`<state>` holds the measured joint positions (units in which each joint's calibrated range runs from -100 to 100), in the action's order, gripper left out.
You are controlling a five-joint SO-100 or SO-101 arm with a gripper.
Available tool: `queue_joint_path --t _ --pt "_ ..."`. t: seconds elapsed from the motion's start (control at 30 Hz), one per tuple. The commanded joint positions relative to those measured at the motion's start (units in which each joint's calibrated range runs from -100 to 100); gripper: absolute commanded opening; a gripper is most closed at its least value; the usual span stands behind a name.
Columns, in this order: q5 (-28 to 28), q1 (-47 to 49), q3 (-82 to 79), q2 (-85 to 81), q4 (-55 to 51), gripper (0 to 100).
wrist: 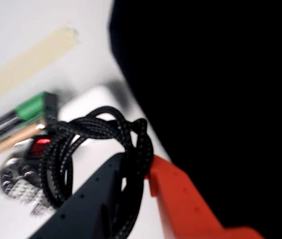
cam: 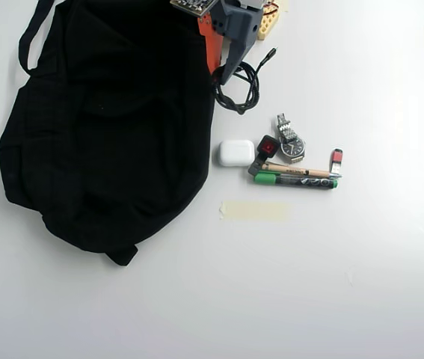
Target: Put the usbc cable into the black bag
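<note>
Holding cable (wrist: 131, 149) clamped between your fingers (wrist: 133, 184), upper centre overhead, beside bag (cam: 107, 120); drop-in remains.

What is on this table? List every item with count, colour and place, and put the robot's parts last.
black bag: one, black, left half of the overhead view.
USB-C cable: one, black braided, coiled, held between the gripper fingers at the bag's right edge.
earbud case: one, white, right of the bag.
wristwatch: one, silver with a dark face, right of the case.
small black item with a red square: one, between case and watch.
marker: one, green and black, below the watch.
wooden stick: one, tan, just above the marker.
small red and silver item: one, right of the watch.
tape strips: two, beige, one below the marker, one at the top right edge.
gripper: one, orange and dark grey fingers, top centre.
</note>
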<state>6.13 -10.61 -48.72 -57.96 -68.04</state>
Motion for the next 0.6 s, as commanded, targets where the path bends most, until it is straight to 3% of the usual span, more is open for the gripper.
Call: queue_joint_path --t 0.0,0.13,0.27,0.37,0.57 --pt "-5.2 -9.4 2.9 -2.4 0.3 2" --pt "-9.7 -17.4 2.5 -1.4 4.7 2" --pt "-10.1 -21.2 -0.2 0.2 14.5 2" --pt "-10.1 -21.5 -4.2 3.3 26.6 2" --pt "-11.5 -20.8 -3.6 19.3 33.6 2"
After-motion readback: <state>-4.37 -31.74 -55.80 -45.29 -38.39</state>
